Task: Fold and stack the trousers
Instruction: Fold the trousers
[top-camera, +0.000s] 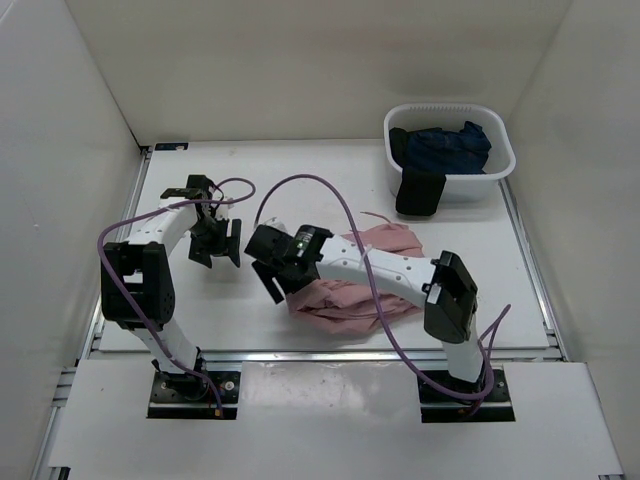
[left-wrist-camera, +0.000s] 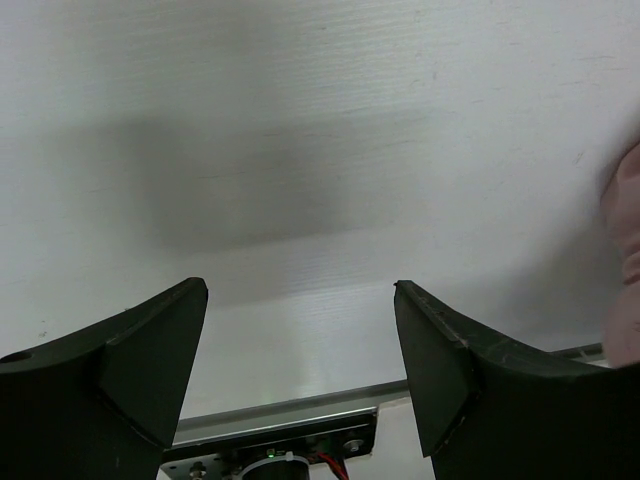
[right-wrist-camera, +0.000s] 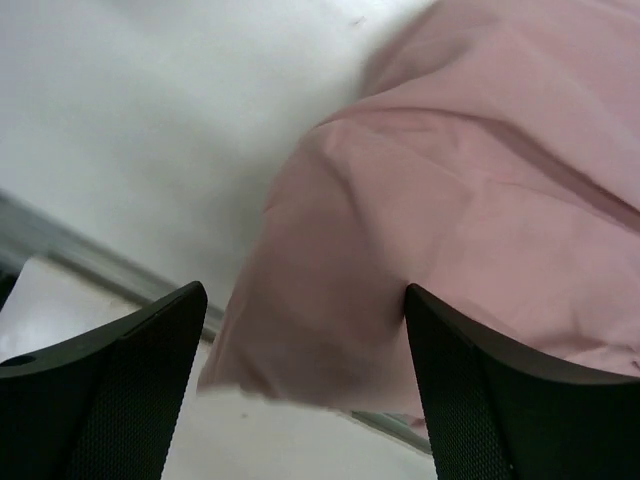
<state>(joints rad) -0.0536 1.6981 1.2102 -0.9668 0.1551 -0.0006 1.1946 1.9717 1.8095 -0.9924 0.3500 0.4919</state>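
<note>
Pink trousers (right-wrist-camera: 480, 200) lie by wide-open R end effector (right-wrist-camera: 305, 290).

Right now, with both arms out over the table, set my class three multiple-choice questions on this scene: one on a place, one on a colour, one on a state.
1. Where does the white basket stand?
A) at the far right of the table
B) at the near left corner
C) between the arm bases

2. What colour are the trousers lying on the table?
A) navy
B) dusty pink
C) green

3. How is the left claw?
A) shut on the trousers
B) open over bare table
C) shut on the basket's rim

Answers:
1 A: the top view shows it by the far right edge.
2 B: pink fabric fills much of the right wrist view.
3 B: its fingers stand wide apart with only white table between them.
</note>
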